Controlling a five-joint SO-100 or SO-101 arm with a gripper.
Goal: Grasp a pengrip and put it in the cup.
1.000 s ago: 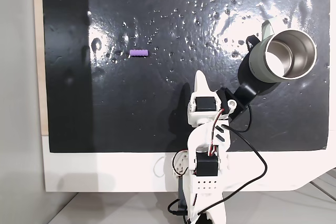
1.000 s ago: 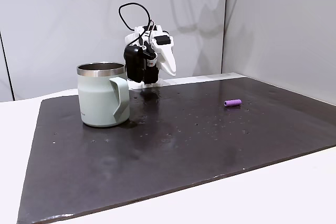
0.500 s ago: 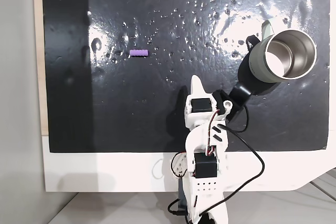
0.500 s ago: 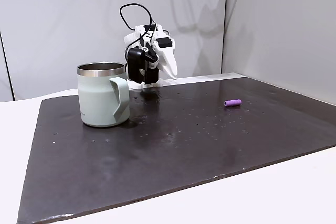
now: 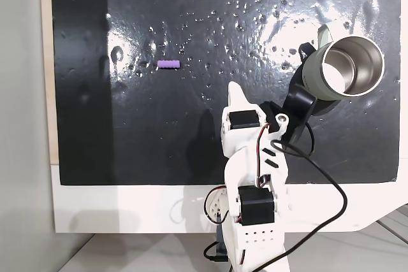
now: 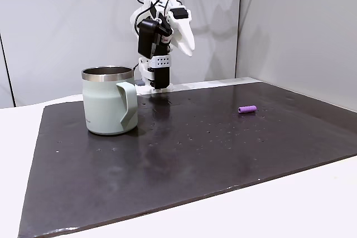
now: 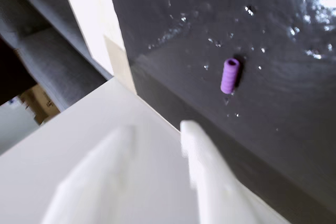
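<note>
Black glossy mat (image 5: 191, 144) covers white bench (image 5: 127, 208), droplets scattered on it. Near mat's edge by arm base, claw (image 5: 237, 93) raised off mat, empty; open or closed cannot tell, fingers blurred in wrist view. Pengrip (image 5: 168, 64) (image 6: 247, 108) (image 7: 230, 75) lies flat on mat, well apart from claw. Cup (image 5: 344, 68) (image 6: 109, 100) upright at opposite side, handle toward mat centre.

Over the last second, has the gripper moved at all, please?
Yes. In a fixed view the gripper has risen: it was level with the cup's rim and now hangs well above it. The purple grip lies where it was.
</note>
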